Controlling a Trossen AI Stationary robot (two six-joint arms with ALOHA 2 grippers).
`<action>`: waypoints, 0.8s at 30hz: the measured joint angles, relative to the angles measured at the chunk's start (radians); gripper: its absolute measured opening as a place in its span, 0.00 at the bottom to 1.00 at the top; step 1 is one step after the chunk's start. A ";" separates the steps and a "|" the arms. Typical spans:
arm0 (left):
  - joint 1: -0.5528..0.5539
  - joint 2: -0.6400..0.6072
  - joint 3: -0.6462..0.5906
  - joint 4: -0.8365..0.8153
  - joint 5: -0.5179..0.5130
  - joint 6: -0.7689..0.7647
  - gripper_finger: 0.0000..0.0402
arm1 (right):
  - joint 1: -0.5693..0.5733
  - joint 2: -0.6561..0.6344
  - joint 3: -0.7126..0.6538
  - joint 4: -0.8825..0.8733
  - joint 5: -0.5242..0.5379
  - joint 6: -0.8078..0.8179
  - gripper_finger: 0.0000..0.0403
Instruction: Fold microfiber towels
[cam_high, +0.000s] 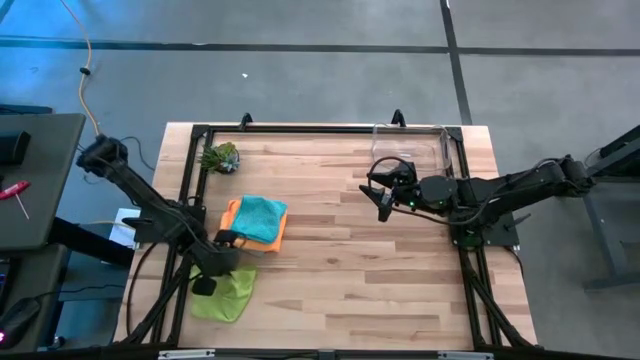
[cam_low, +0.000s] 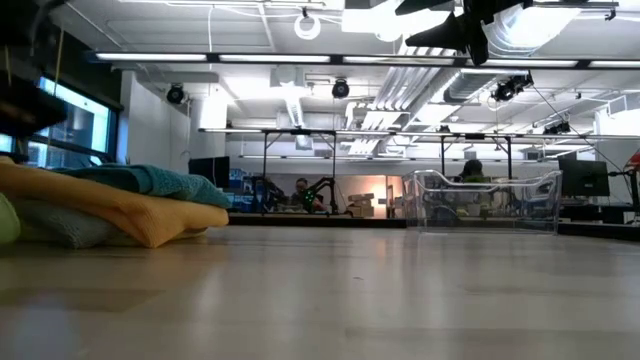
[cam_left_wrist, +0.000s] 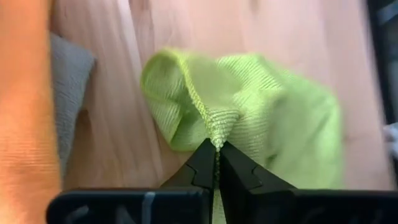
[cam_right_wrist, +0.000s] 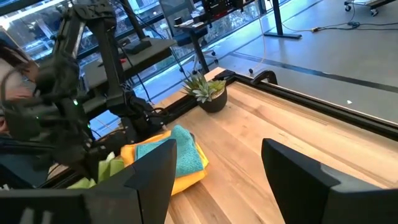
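Near the table's front left corner we see the lime towel (cam_high: 224, 295) lying crumpled on the wood, and the left gripper (cam_high: 205, 283) sits right at its far edge, low over the table. From the left wrist we see its two dark fingers (cam_left_wrist: 202, 168) pressed together on a raised fold of the lime towel (cam_left_wrist: 249, 106), so the cloth bunches up into a ridge that runs straight into the fingertips. The left arm (cam_high: 150, 205) reaches diagonally from the table's far left side down toward that corner, bent at the elbow. Just beyond the gripper we find a stack of folded towels: a teal towel (cam_high: 261, 217) on top, an orange towel (cam_high: 233, 213) showing under it, and, seen from the left wrist, a grey towel (cam_left_wrist: 68, 93) at the bottom. The lime towel lies just beside this stack, toward the table's front. The right gripper (cam_high: 384, 190) hangs above the table's right half, well apart from every towel, its fingers spread and holding nothing. The right arm (cam_high: 500, 188) stretches in almost level from the right edge. Behind it a clear bin (cam_high: 415, 145) stands at the far edge, and a small plant (cam_high: 220, 157) stands in the far left corner.
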 joint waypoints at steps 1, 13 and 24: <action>0.000 -0.020 0.018 -0.018 -0.003 0.003 0.01 | 0.000 0.000 0.000 0.000 0.000 0.000 0.56; 0.054 -0.061 0.261 -0.083 -0.107 0.211 0.00 | 0.000 0.000 0.000 0.016 -0.155 0.052 0.56; 0.229 0.244 0.604 -0.080 -0.042 0.569 0.00 | 0.002 0.018 0.001 0.026 -0.266 0.021 0.56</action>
